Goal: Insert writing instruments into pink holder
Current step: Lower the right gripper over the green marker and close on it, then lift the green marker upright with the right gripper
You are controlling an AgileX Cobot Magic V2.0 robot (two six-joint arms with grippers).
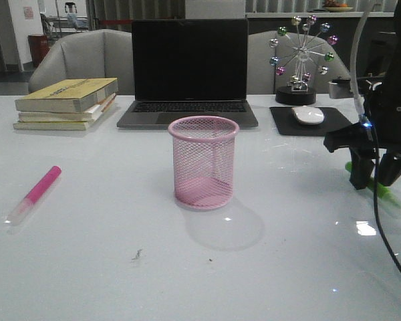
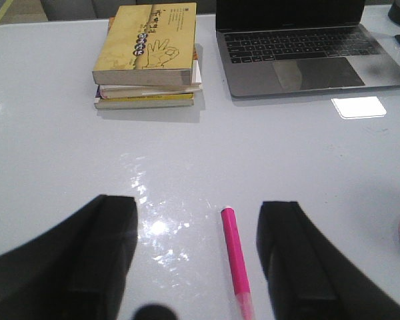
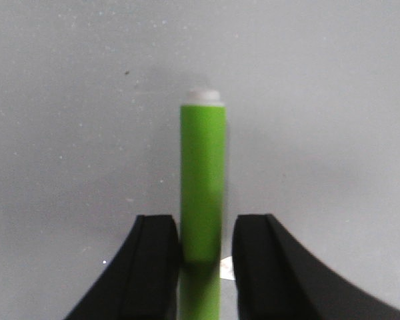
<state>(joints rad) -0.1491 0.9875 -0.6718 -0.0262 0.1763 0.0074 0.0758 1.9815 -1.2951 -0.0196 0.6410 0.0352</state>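
Right gripper (image 3: 201,267): jaws closed on the green marker (image 3: 203,180), low over the worktop (image 1: 107,267). Left gripper (image 2: 197,260): jaws open and empty, the pink marker (image 2: 235,257) lying on the worktop between them. Pink holder (image 1: 204,162) stands upright, well apart from both

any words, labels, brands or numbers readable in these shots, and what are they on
None can be read.
Top book: dark print and a hand drawing on the yellow cover, too blurred to read.
Book spine: faint marks, too small.
Laptop: key legends too small; no brand visible.
Pink marker, green marker, pink holder: no print visible.
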